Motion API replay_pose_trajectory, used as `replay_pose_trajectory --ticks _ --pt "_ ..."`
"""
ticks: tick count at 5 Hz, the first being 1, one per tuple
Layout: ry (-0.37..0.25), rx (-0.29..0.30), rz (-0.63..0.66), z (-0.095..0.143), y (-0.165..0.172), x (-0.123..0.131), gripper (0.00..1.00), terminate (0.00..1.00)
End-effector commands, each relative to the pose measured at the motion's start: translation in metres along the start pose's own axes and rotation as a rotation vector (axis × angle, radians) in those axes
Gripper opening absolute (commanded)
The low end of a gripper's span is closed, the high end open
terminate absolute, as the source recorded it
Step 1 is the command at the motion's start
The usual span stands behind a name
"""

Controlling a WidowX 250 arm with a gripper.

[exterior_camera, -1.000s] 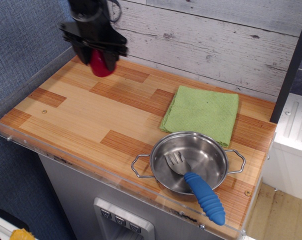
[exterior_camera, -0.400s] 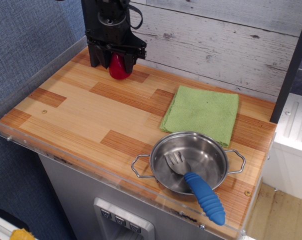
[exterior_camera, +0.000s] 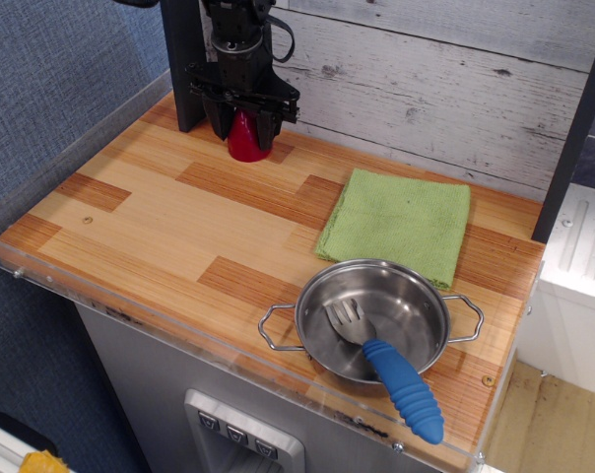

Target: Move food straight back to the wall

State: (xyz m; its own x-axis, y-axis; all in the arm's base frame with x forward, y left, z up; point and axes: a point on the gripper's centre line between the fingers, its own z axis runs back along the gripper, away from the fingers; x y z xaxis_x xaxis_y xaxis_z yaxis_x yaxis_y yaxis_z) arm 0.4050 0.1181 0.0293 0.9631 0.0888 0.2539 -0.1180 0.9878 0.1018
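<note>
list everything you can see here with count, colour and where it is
food: one, glossy dark red, back left of the counter close to the wall, base on the wood
wall: one, whitewashed grey planks, behind the counter
counter: one, light and brown wood blocks, centre
cloth: one, green, folded flat at back right
pan: one, shiny steel with two loop handles, front right
fork: one, blue handle with grey tines, lying in the pan, handle over its front rim
fabric panel: one, blue, left side
claw: one, black, over the food, fingers around its top
</note>
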Motion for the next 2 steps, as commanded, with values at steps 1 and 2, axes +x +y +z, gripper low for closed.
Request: replay_pose_trajectory --ticks 1,2 --pt "-0.051 -0.002 -0.032 0.0169 -0.0017 0.0117 1.00 0.00" --pt "-0.101 0.012 -0.010 0.0232 -0.0009 0.0133 1.00 0.00"
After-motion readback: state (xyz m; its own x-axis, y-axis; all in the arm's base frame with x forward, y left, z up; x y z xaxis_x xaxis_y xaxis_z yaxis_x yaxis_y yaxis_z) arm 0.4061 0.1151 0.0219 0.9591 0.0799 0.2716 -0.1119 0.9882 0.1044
